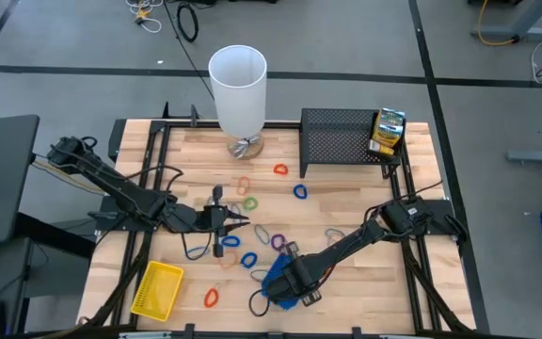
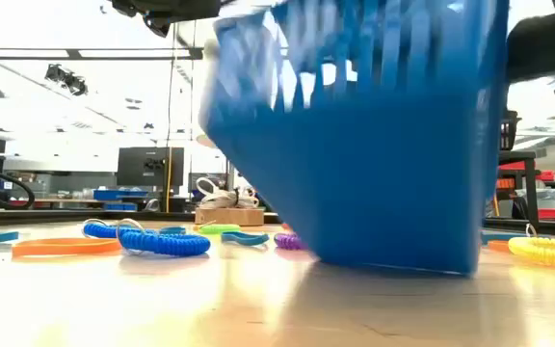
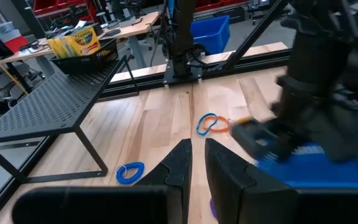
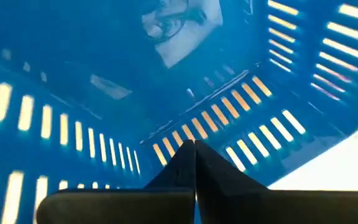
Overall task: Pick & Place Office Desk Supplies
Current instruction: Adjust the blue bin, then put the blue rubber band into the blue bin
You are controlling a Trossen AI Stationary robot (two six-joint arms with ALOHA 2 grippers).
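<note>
Right gripper (image 1: 288, 280) pinching blue tray (image 1: 278, 282) wall near worktop's front edge, tray tilted, probably mid-lift for relocating. Left gripper (image 1: 236, 224) waits mid-worktop, fingers nearly pressed together, empty among rubber-band loops (image 1: 248, 258).

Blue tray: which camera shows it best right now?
The low view: the blue tray fills the frame, slotted wall visible, tilted with one edge on the table. The high view shows it mostly hidden under the right claw. The right wrist view sees only its inside; the left wrist view, a blurred strip.
</note>
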